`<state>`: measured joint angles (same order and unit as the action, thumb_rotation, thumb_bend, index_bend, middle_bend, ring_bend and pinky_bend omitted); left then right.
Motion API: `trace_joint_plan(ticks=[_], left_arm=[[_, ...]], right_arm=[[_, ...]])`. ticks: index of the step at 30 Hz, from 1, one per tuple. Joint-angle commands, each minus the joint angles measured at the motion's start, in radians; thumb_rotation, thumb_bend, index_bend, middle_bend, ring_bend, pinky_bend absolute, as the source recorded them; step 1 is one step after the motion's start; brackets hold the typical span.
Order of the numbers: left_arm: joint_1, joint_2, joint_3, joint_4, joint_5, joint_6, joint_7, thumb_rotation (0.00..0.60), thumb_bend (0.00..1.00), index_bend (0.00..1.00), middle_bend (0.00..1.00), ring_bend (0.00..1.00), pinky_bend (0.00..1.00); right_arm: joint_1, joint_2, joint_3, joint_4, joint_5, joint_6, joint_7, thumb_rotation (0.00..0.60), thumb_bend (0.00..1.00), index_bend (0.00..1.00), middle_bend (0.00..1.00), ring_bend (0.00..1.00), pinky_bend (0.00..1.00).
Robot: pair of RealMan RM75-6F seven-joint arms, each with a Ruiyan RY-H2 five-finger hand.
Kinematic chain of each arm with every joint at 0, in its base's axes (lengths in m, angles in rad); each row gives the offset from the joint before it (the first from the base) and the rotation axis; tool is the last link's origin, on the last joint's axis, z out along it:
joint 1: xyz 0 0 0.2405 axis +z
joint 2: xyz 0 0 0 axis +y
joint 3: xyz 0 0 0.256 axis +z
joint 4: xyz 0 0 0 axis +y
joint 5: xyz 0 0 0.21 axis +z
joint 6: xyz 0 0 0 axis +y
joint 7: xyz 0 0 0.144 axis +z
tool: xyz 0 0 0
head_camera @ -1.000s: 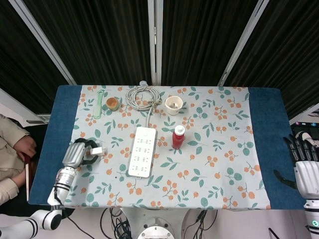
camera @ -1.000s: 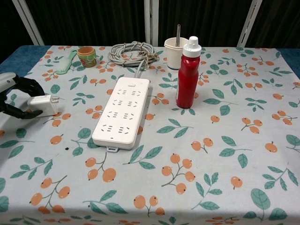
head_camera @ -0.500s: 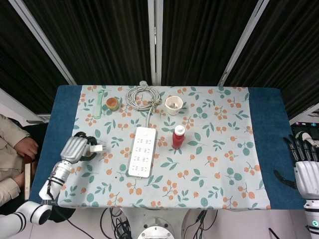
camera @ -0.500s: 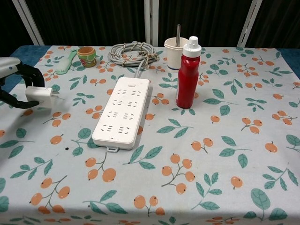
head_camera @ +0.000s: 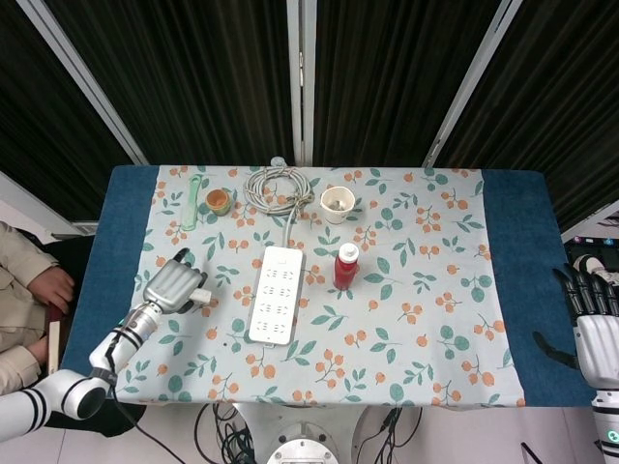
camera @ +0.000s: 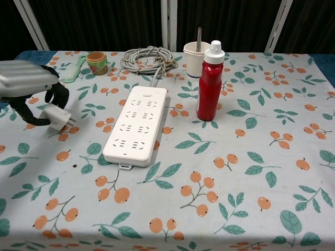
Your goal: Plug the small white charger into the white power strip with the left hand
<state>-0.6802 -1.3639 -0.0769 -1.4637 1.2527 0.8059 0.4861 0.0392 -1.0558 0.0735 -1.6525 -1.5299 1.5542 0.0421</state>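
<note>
My left hand point(head_camera: 175, 287) point(camera: 32, 90) holds the small white charger point(camera: 56, 117) point(head_camera: 200, 296) above the cloth, left of the power strip. The charger's prongs point down and to the right. The white power strip point(head_camera: 275, 294) point(camera: 136, 125) lies lengthwise in the middle of the table, its cable running back to a grey coil point(head_camera: 276, 187) point(camera: 148, 59). A gap of cloth separates the charger from the strip. My right hand point(head_camera: 593, 324) hangs off the table's right edge with its fingers apart, holding nothing.
A red bottle with a white cap point(head_camera: 345, 267) point(camera: 210, 82) stands just right of the strip. Behind it sits a white cup point(head_camera: 337, 204) point(camera: 197, 52). A small orange pot point(head_camera: 219, 201) point(camera: 97, 63) and a green brush point(head_camera: 191, 214) point(camera: 73, 69) lie at the back left.
My left hand has turned and shifted slightly right toward the power strip with the charger. The charger has tipped, so its prongs now angle downward. The right hand has stayed put.
</note>
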Motion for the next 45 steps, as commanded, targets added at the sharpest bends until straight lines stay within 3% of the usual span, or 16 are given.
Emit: trace_joint_plan(ticks=[1, 13, 18, 26, 29, 33, 34, 39, 45], left_arm=[[-0.023, 0.013, 0.001, -0.045, -0.069, -0.011, 0.068, 0.600, 0.47, 0.46, 0.50, 0.33, 0.08], [-0.040, 0.022, 0.028, -0.094, -0.137, 0.018, 0.126, 0.600, 0.47, 0.35, 0.39, 0.29, 0.09], [-0.023, 0.049, 0.033, -0.143, -0.140, 0.057, 0.099, 0.600, 0.45, 0.25, 0.32, 0.24, 0.09], [0.041, 0.077, 0.025, -0.157, -0.080, 0.085, -0.168, 0.600, 0.36, 0.22, 0.29, 0.22, 0.10], [0.085, 0.033, 0.009, -0.108, -0.024, 0.144, -0.340, 0.600, 0.28, 0.23, 0.30, 0.22, 0.10], [0.133, -0.044, -0.004, 0.018, 0.076, 0.192, -0.694, 0.600, 0.26, 0.30, 0.33, 0.22, 0.11], [0.138, -0.061, 0.002, 0.056, 0.102, 0.206, -0.732, 0.600, 0.26, 0.30, 0.33, 0.22, 0.12], [0.155, -0.151, 0.028, 0.229, 0.200, 0.286, -0.809, 0.600, 0.26, 0.35, 0.36, 0.22, 0.13], [0.145, -0.185, 0.046, 0.290, 0.237, 0.286, -0.807, 0.600, 0.26, 0.34, 0.35, 0.22, 0.13]], right_arm=[[0.001, -0.003, 0.000, 0.004, 0.001, -0.004, 0.004, 0.600, 0.12, 0.00, 0.02, 0.00, 0.00], [0.003, -0.007, 0.003, 0.014, 0.005, -0.008, 0.013, 0.600, 0.13, 0.00, 0.02, 0.00, 0.00], [0.002, -0.006, 0.003, 0.015, 0.004, -0.005, 0.014, 0.600, 0.13, 0.00, 0.02, 0.00, 0.00], [0.005, 0.004, 0.005, 0.009, 0.001, -0.008, 0.010, 0.600, 0.13, 0.00, 0.02, 0.00, 0.00], [0.008, 0.016, 0.009, 0.002, -0.001, -0.007, 0.005, 0.600, 0.13, 0.00, 0.02, 0.00, 0.00], [0.014, 0.043, 0.017, -0.016, -0.005, -0.007, -0.002, 0.600, 0.13, 0.00, 0.02, 0.00, 0.00], [0.015, 0.049, 0.019, -0.020, -0.005, -0.006, -0.006, 0.600, 0.13, 0.00, 0.02, 0.00, 0.00], [0.018, 0.065, 0.023, -0.045, -0.007, -0.005, -0.023, 0.600, 0.13, 0.00, 0.02, 0.00, 0.00], [0.015, 0.062, 0.020, -0.053, -0.005, -0.003, -0.029, 0.600, 0.13, 0.00, 0.02, 0.00, 0.00]])
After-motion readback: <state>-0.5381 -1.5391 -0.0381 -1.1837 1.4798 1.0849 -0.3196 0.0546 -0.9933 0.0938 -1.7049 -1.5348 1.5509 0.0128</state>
